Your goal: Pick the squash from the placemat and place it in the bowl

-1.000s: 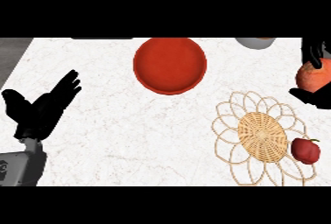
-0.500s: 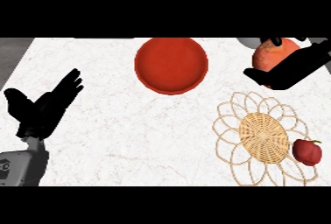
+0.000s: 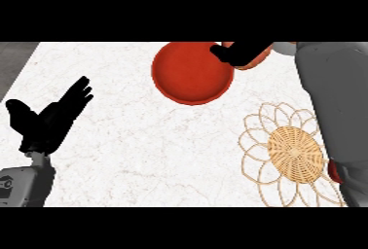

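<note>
1. The counter was white marble with faint grey veins, filling nearly the whole view; at 10 o'clock a strip of darker grey surface showed beyond its left edge.
2. Nearest, at 8 o'clock, the left hand rested above its grey forearm, fingers straight and spread, pointing toward 1 o'clock, holding nothing.
3. At 4 o'clock lay the placemat, a woven straw disc ringed by looping petal wire, flat on the counter. The right forearm, a broad grey shape, crossed its right side and hid that edge.
4. A small red thing peeped out beside that forearm at the placemat's right edge; too little showed to tell what it was.
5. Farther off, at 12 o'clock, sat the bowl, red and round, on the bare marble.
6. At 1 o'clock, over the bowl's far right rim, the right hand was curled round the squash, an orange piece showing beneath the black fingers. Whether the squash touched the bowl could not be told.
</note>
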